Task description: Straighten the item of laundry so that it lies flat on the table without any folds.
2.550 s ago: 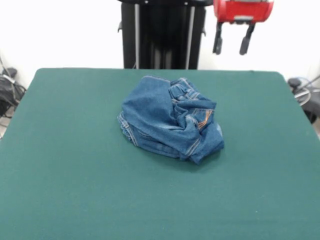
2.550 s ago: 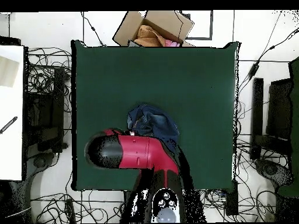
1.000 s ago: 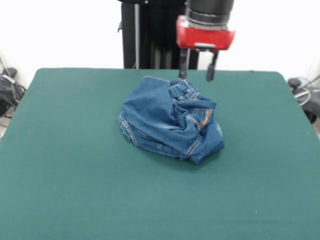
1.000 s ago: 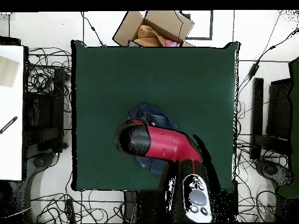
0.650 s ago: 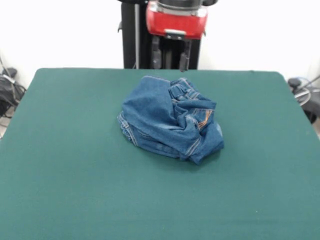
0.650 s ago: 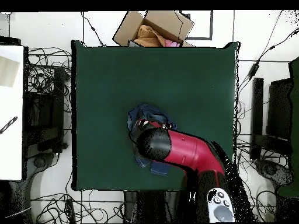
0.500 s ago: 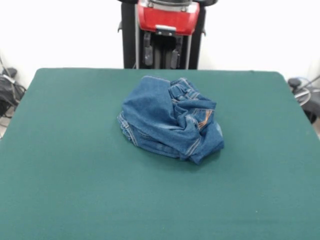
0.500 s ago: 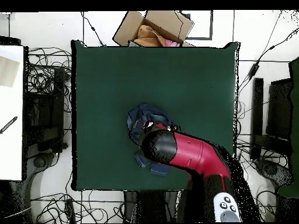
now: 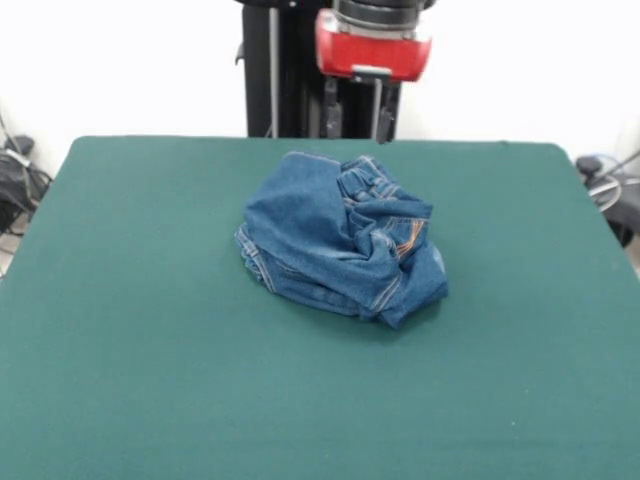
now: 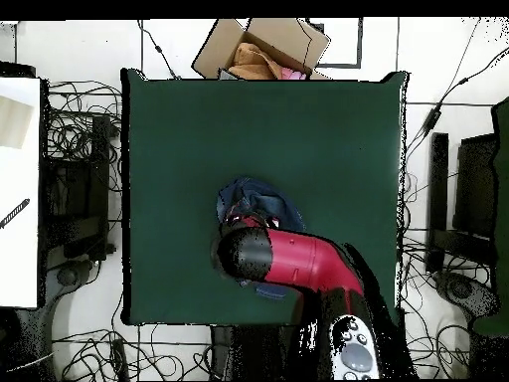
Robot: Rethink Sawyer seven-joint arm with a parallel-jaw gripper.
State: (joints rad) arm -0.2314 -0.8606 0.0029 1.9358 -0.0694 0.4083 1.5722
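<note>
I see the jeans (image 9: 340, 245) bunched in a rumpled heap a little above the middle of the front view, on the green table (image 9: 120, 350). Folds and orange stitching show on the heap's right side, and one corner pokes out toward the lower right.

The gripper (image 9: 356, 112) hangs at the top centre of that view, under its red block, in front of the black pedestal (image 9: 290, 70). Its two dark fingers (image 9: 330, 108) stand moderately apart with nothing between them — they sit above the heap's upper edge, clear of the denim.

In the overhead view the red and black arm (image 10: 293, 261) covers the lower part of the jeans (image 10: 260, 204) — only the upper part shows, just below the middle of the frame. A cardboard box (image 10: 263, 45) sits beyond the table's top edge.
</note>
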